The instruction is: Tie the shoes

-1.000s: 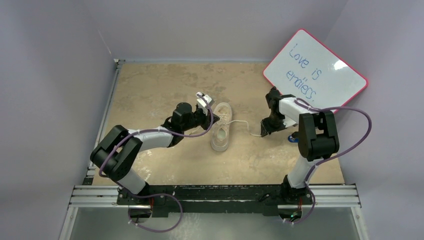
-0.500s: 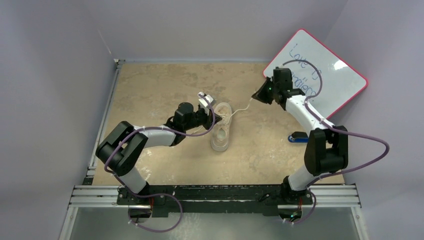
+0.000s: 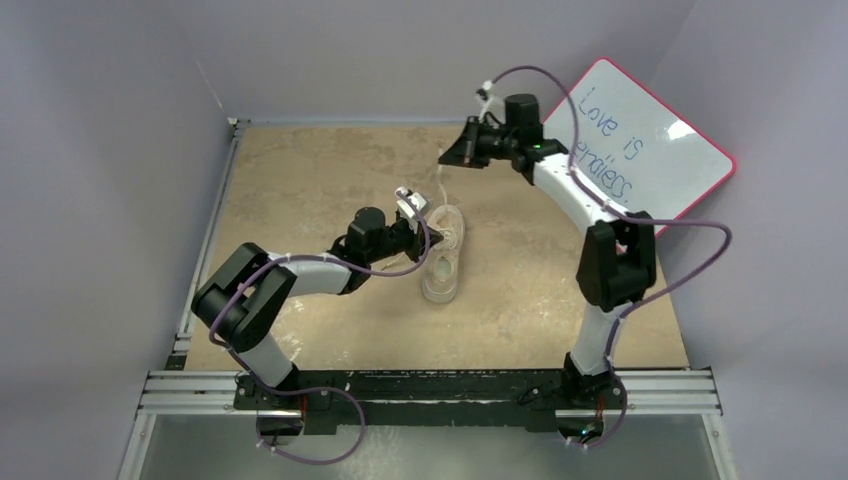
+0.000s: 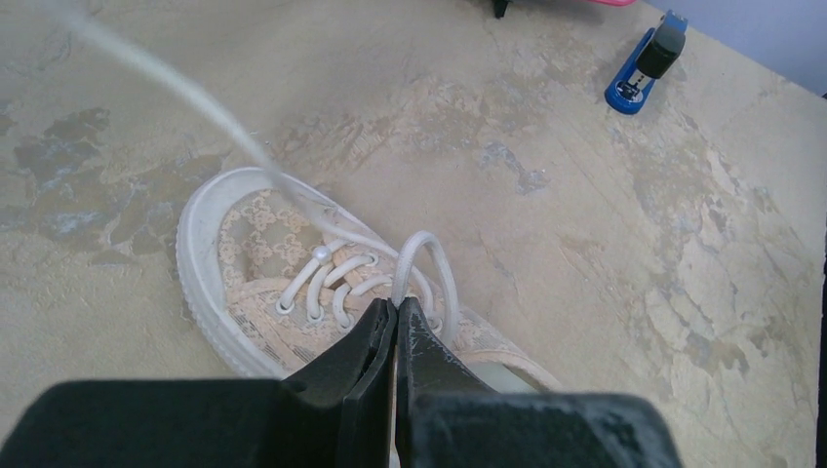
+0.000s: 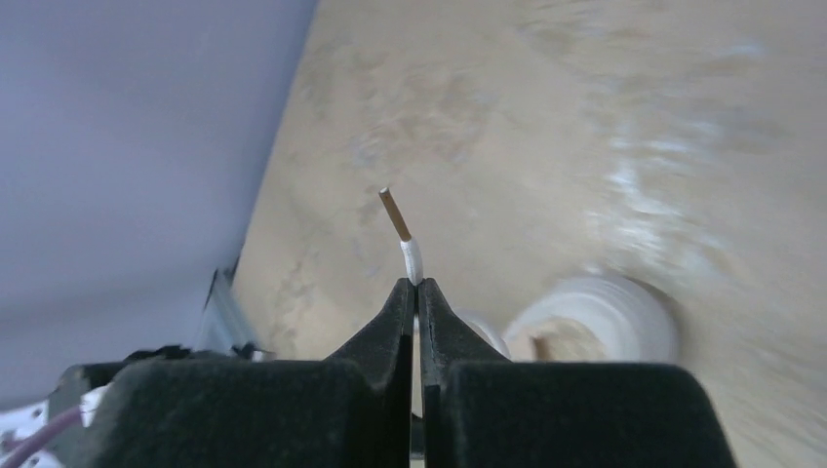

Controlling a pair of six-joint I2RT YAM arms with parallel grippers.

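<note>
Both my claws are pinched together on lace. My left claw (image 3: 418, 238) sits low over the sneaker's laced front. My right claw (image 3: 447, 160) is raised near the far wall.

From above I see the whole tan, mottled counter (image 3: 300, 180). A pink-rimmed whiteboard (image 3: 650, 140) leans at its far right corner. The cream sneaker (image 3: 442, 262) stands on its sole near the middle, toe pointing away from my bases. From it the lace (image 3: 445, 192) runs up to my right claw as a thin pale line.

My left wrist view shows what the top view cannot. The fingertips (image 4: 378, 322) meet with no gap at the foot of a loop (image 4: 429, 255), which stands up over the eyelets. The other strand leaves the sneaker slanting off to the upper left. A blue-and-black stapler (image 4: 644, 66) lies well apart on the counter, and only this view shows it.

My right wrist view, blurred beyond the tips, alone shows the lace's end. A short white stub with a brown tip (image 5: 395, 213) pokes past my closed fingers (image 5: 398, 312).
</note>
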